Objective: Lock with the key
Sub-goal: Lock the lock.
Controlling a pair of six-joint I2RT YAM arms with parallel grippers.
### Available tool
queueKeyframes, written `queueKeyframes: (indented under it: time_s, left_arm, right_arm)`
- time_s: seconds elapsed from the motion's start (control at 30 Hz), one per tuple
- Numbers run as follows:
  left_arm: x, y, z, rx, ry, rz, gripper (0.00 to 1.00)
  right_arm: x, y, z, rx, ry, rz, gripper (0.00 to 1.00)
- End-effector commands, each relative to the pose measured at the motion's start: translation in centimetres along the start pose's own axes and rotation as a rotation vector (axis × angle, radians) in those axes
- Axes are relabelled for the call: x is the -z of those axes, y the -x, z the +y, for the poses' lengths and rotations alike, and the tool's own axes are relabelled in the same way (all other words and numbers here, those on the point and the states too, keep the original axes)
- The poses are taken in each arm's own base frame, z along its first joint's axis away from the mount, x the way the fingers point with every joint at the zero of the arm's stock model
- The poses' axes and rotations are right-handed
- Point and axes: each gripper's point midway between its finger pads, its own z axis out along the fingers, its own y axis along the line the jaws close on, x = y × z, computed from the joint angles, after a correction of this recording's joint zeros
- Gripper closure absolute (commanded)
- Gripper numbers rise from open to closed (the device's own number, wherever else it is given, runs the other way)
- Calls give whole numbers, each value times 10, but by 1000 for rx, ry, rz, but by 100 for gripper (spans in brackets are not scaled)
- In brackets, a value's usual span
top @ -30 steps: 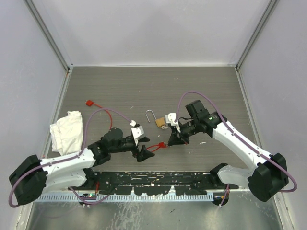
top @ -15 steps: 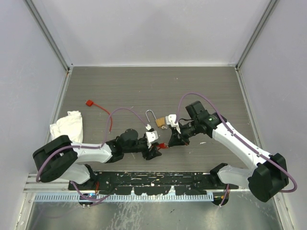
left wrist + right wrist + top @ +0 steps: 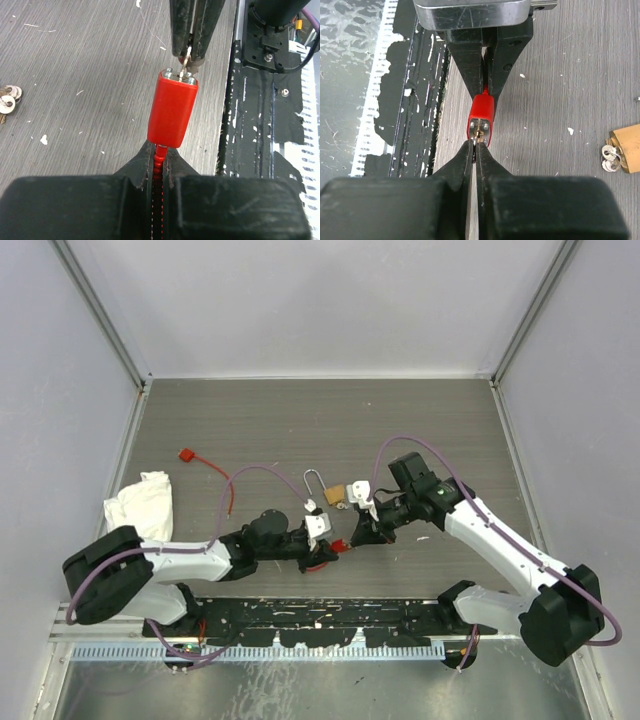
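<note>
A red cable lock (image 3: 172, 112) lies between both grippers near the table's front edge, small in the top view (image 3: 338, 544). My left gripper (image 3: 160, 150) is shut on the lock's red beaded cable, right behind the body. My right gripper (image 3: 475, 145) faces it from the other end, shut on the key (image 3: 187, 59). The key's thin silver blade sits at the keyhole in the lock's metal face (image 3: 481, 129). The key's head is hidden between the fingers.
A brass padlock (image 3: 335, 496) with its shackle open lies just behind the grippers, with a ring of small keys (image 3: 609, 155) beside it. A separate red cable with a square red head lies at the left. A white cloth (image 3: 140, 510) sits at the left edge. The black rail (image 3: 320, 625) runs along the front.
My left arm has swung right to the red lock and its open jaws have shut on the cable behind the body. The right gripper has stayed shut at the lock.
</note>
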Motion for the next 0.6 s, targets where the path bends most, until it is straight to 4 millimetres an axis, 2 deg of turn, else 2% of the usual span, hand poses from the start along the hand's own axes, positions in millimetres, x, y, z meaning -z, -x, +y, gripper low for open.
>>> queueKeyframes:
  time_s: [0.0, 0.2, 0.33, 0.57]
  left_arm:
    - [13, 43, -9, -50, 22, -98, 100]
    - [21, 40, -18, -76, 48, -40, 100]
    - [25, 37, -19, -66, 68, -24, 100]
    - [37, 40, -20, -43, 103, -29, 100]
  right_arm:
    - [2, 5, 3, 53, -6, -19, 87]
    - [2, 6, 9, 46, 19, -36, 62]
    - [5, 14, 12, 44, 27, -51, 46]
    - [16, 24, 10, 32, 11, -78, 35]
